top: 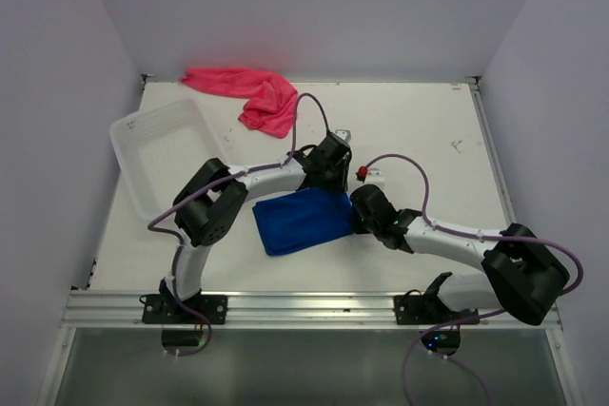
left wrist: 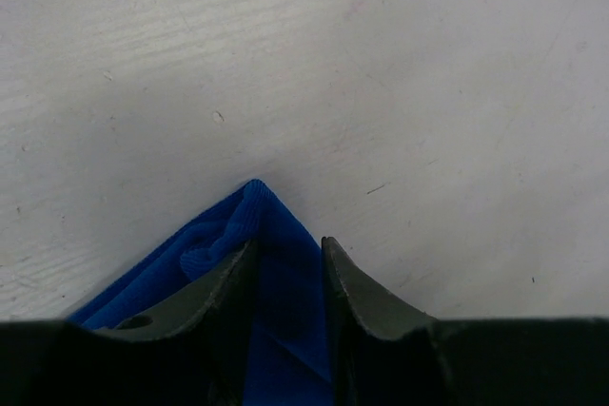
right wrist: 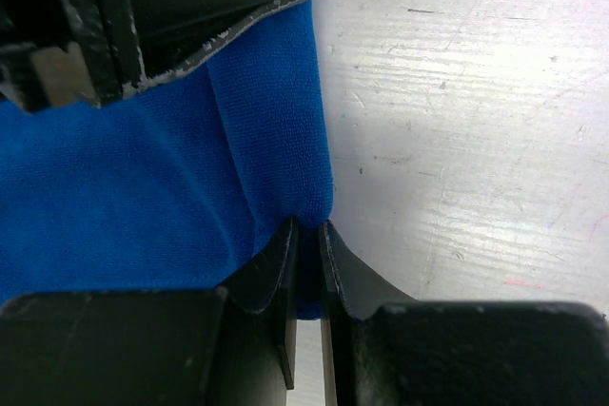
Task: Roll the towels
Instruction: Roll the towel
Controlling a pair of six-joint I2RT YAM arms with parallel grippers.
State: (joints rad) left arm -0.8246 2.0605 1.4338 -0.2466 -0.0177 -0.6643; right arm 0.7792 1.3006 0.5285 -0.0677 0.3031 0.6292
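- The right gripper (right wrist: 307, 227) is pinched almost shut on a folded edge of the blue towel (right wrist: 143, 187), with only a thin bite of cloth between its tips.
- The left gripper (left wrist: 288, 244) sits astride a corner of the same towel, jaws part-way apart. I cannot tell whether it actually clamps the cloth.
- That shallow bite could slip free as soon as the edge is lifted or turned over.
- If the left side has no real hold, one end would turn while the other lags, giving a skewed, cone-shaped roll.
- Both grippers work close together along one edge, so they could knock into each other.
- The towel is soft royal blue cloth, folded into a rough rectangle and lying flat on the white table (top: 419, 130) between the arms. It is bunched slightly at the corner and not yet rolled.
- The pink towel (top: 243, 92) lies crumpled at the far edge, well apart, near the white basket (top: 124, 130).
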